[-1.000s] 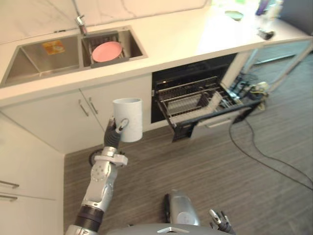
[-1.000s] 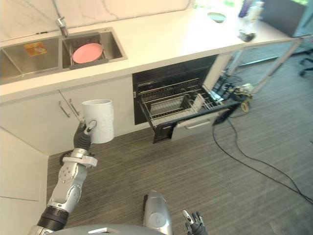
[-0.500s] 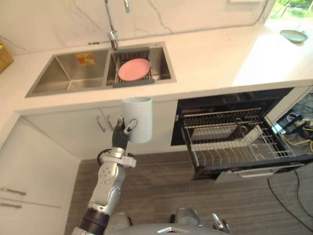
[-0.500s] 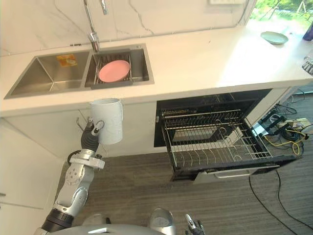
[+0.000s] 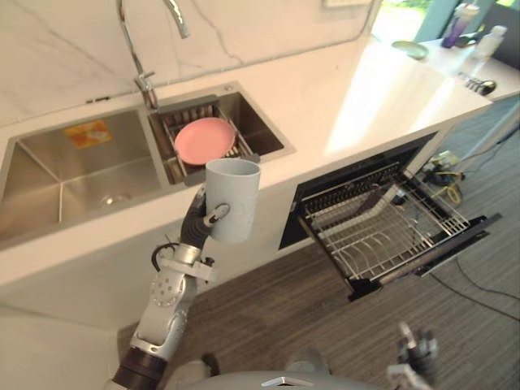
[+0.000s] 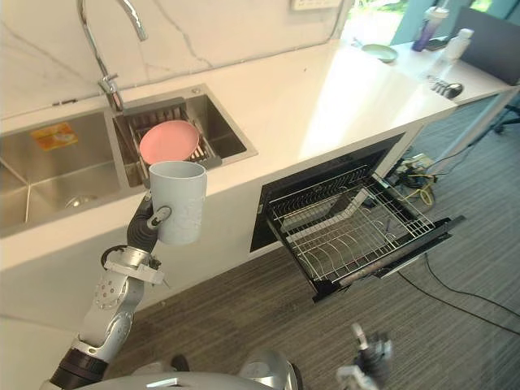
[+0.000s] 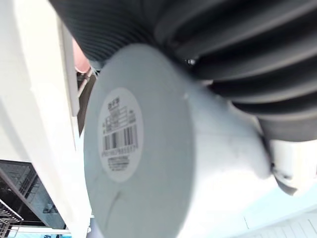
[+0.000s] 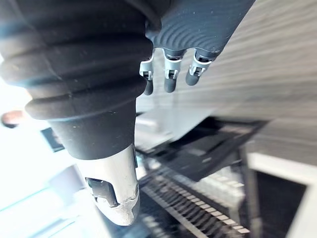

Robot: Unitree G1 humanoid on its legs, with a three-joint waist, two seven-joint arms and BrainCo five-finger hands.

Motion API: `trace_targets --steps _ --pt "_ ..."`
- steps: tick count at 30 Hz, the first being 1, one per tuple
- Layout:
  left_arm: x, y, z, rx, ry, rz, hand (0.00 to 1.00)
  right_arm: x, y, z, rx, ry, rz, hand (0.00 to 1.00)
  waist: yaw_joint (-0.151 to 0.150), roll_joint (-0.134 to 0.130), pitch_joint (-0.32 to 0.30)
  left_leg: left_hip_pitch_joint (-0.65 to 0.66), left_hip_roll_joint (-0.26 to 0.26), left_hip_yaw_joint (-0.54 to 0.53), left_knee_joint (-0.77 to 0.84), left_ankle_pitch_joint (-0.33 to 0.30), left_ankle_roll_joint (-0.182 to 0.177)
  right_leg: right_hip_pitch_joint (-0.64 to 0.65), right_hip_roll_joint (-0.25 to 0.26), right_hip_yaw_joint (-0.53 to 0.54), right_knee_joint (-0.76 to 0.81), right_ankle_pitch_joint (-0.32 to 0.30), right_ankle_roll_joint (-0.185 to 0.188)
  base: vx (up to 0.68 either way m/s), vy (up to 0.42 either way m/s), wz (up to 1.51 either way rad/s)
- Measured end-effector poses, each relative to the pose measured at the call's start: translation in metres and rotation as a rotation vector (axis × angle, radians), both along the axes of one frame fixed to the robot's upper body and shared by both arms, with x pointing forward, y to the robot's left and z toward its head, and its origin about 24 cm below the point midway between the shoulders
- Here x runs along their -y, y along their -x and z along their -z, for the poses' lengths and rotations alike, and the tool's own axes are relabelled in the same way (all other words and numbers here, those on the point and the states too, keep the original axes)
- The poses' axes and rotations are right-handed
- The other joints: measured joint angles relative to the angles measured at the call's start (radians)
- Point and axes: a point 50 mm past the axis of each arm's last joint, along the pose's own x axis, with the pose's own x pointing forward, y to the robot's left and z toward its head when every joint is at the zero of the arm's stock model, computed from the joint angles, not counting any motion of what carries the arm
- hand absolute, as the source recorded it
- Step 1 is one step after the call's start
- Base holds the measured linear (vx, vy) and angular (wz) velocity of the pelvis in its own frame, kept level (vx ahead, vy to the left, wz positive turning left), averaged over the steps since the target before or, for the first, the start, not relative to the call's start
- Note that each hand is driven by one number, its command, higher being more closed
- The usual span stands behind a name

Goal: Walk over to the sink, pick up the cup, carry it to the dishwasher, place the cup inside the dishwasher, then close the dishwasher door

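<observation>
Carrying the cup (image 5: 232, 199) is the step now: the left hand (image 5: 196, 227) holds it upright with fingers curled round it, near the sink (image 5: 57, 175), and it must still go right to the open dishwasher (image 5: 382, 231).

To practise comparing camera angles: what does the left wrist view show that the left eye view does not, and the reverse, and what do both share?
Left wrist view: the cup's underside with its barcode label. Left eye view: the cup's open rim, the tap, the sink, the right hand down low. Both: the cup upright in the left hand's curled fingers, the white counter, the open dishwasher.
</observation>
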Motion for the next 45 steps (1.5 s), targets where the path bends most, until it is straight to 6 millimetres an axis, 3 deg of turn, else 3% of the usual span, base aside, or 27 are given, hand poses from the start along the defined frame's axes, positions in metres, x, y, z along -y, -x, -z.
trace_targets --steps 2,4,5,6,8,9,11,14,17,19,21,22,23,24,26,27,28,29,31,33,45 --pt "-0.006 0.000 -0.006 0.037 -0.007 -0.045 1.00 0.014 -0.014 -0.029 0.115 0.119 -0.013 0.00 0.000 0.008 0.004 0.020 0.024 0.039 0.021 -0.030 0.017 -0.025 0.004 -0.045 0.043 -0.031 0.021 0.20 0.147 -0.60" --pt "-0.018 -0.004 -0.014 0.066 0.013 -0.136 1.00 0.027 -0.037 -0.068 0.279 0.246 -0.054 0.00 0.001 0.026 0.015 0.025 0.077 0.080 0.023 -0.046 0.009 -0.071 0.094 -0.150 0.000 -0.144 0.049 0.11 0.002 -0.65" --pt "-0.021 -0.005 -0.016 0.077 0.019 -0.160 1.00 0.029 -0.043 -0.077 0.317 0.272 -0.067 0.00 0.003 0.036 0.023 0.025 0.090 0.094 0.023 -0.048 0.005 -0.085 0.126 -0.165 -0.034 -0.146 0.051 0.10 -0.059 -0.68" --pt "-0.027 -0.007 -0.022 0.097 0.032 -0.203 1.00 0.030 -0.056 -0.096 0.392 0.321 -0.087 0.00 0.002 0.024 0.026 0.027 0.109 0.110 0.026 -0.052 -0.008 -0.110 0.178 -0.180 -0.099 -0.138 0.045 0.10 -0.104 -0.61" --pt "-0.030 -0.009 -0.028 0.123 0.037 -0.236 1.00 0.027 -0.069 -0.120 0.479 0.390 -0.115 0.00 0.001 0.004 0.038 0.032 0.116 0.133 0.051 -0.072 -0.041 -0.139 0.221 -0.190 -0.205 -0.035 0.024 0.10 -0.143 -0.46" --pt "-0.030 -0.009 -0.028 0.125 0.038 -0.256 1.00 0.025 -0.076 -0.132 0.503 0.432 -0.150 0.00 -0.005 0.012 0.056 0.040 0.125 0.126 0.074 -0.095 -0.060 -0.133 0.236 -0.200 -0.207 0.011 0.024 0.08 -0.140 -0.26" --pt "-0.021 -0.009 -0.030 0.131 0.054 -0.242 1.00 0.019 -0.081 -0.142 0.532 0.452 -0.190 0.00 -0.010 0.051 0.059 0.040 0.149 0.097 0.067 -0.104 -0.075 -0.123 0.264 -0.211 -0.226 0.001 0.014 0.11 -0.162 -0.15" --pt "-0.011 -0.009 -0.032 0.146 0.058 -0.227 1.00 0.002 -0.083 -0.144 0.548 0.432 -0.262 0.00 -0.014 0.078 0.058 0.049 0.180 0.094 0.064 -0.115 -0.101 -0.117 0.294 -0.226 -0.224 -0.030 0.001 0.07 -0.121 -0.03" --pt "-0.011 -0.009 -0.032 0.143 0.067 -0.231 1.00 -0.010 -0.079 -0.141 0.550 0.402 -0.291 0.00 -0.012 0.081 0.058 0.068 0.198 0.087 0.069 -0.134 -0.114 -0.118 0.297 -0.237 -0.161 -0.086 -0.007 0.07 -0.088 0.07" --pt "-0.011 -0.007 -0.029 0.124 0.079 -0.248 1.00 -0.015 -0.081 -0.142 0.552 0.401 -0.322 0.00 -0.013 0.097 0.059 0.093 0.212 0.087 0.081 -0.155 -0.125 -0.116 0.297 -0.243 -0.093 -0.160 -0.015 0.16 -0.074 0.08" --pt "-0.011 -0.006 -0.025 0.109 0.083 -0.253 1.00 -0.015 -0.084 -0.143 0.548 0.396 -0.343 0.00 -0.012 0.123 0.064 0.050 0.238 0.063 0.237 -0.147 -0.120 -0.084 0.310 -0.242 -0.089 -0.192 -0.027 0.21 -0.053 0.10" --pt "-0.012 -0.004 -0.023 0.100 0.087 -0.261 1.00 -0.016 -0.086 -0.144 0.549 0.394 -0.355 0.00 -0.003 0.134 0.070 -0.035 0.251 0.000 0.403 -0.115 -0.112 -0.051 0.316 -0.238 -0.109 -0.190 -0.036 0.20 -0.065 -0.03" --pt "-0.012 -0.003 -0.021 0.092 0.090 -0.264 1.00 -0.017 -0.087 -0.146 0.552 0.396 -0.365 0.00 0.010 0.134 0.075 -0.055 0.241 -0.028 0.433 -0.126 -0.137 -0.034 0.316 -0.230 -0.123 -0.188 -0.037 0.23 -0.010 -0.37" --pt "-0.013 -0.001 -0.019 0.086 0.092 -0.267 1.00 -0.019 -0.090 -0.150 0.564 0.408 -0.388 0.00 0.032 0.137 0.075 -0.060 0.198 -0.047 0.386 -0.151 -0.150 -0.007 0.307 -0.209 -0.151 -0.176 -0.030 0.23 0.068 -0.51" --pt "-0.014 0.001 -0.019 0.096 0.086 -0.269 1.00 -0.025 -0.098 -0.156 0.591 0.413 -0.426 0.00 0.035 0.139 0.073 -0.080 0.134 -0.053 0.266 -0.155 -0.118 0.021 0.283 -0.189 -0.178 -0.168 -0.016 0.22 0.092 -0.42" --pt "-0.014 0.002 -0.021 0.114 0.079 -0.274 1.00 -0.030 -0.102 -0.156 0.598 0.403 -0.450 0.00 0.037 0.141 0.073 -0.088 0.117 -0.044 0.165 -0.112 -0.093 0.023 0.276 -0.179 -0.181 -0.167 -0.004 0.20 0.113 -0.34" --pt "-0.014 0.002 -0.022 0.122 0.084 -0.272 1.00 -0.035 -0.106 -0.157 0.610 0.395 -0.468 0.00 0.038 0.148 0.068 -0.095 0.117 -0.042 0.071 0.020 -0.077 0.023 0.279 -0.172 -0.180 -0.170 0.011 0.20 0.118 -0.40" --pt "-0.014 0.002 -0.022 0.125 0.083 -0.273 1.00 -0.036 -0.107 -0.155 0.609 0.386 -0.472 0.00 0.039 0.153 0.062 -0.087 0.111 -0.036 0.059 0.046 -0.065 0.025 0.277 -0.163 -0.180 -0.170 0.020 0.20 0.115 -0.26" --pt "-0.018 0.002 -0.025 0.140 0.085 -0.288 1.00 -0.037 -0.104 -0.152 0.594 0.378 -0.475 0.00 0.028 0.128 0.059 -0.040 0.064 -0.018 -0.052 0.089 -0.043 0.043 0.242 -0.162 -0.239 -0.144 0.053 0.17 0.119 -0.02" --pt "-0.023 0.002 -0.030 0.162 0.090 -0.310 1.00 -0.037 -0.103 -0.151 0.595 0.375 -0.469 0.00 0.026 0.121 0.061 -0.011 0.040 -0.014 -0.121 0.117 -0.032 0.063 0.229 -0.165 -0.287 -0.123 0.064 0.11 0.108 0.07" --pt "-0.033 0.008 -0.037 0.211 0.083 -0.337 1.00 -0.058 -0.115 -0.156 0.698 0.297 -0.638 0.00 0.028 0.114 0.061 0.054 0.018 0.018 -0.226 0.148 -0.020 0.140 0.240 -0.179 -0.466 -0.020 0.088 0.01 0.032 -0.08"
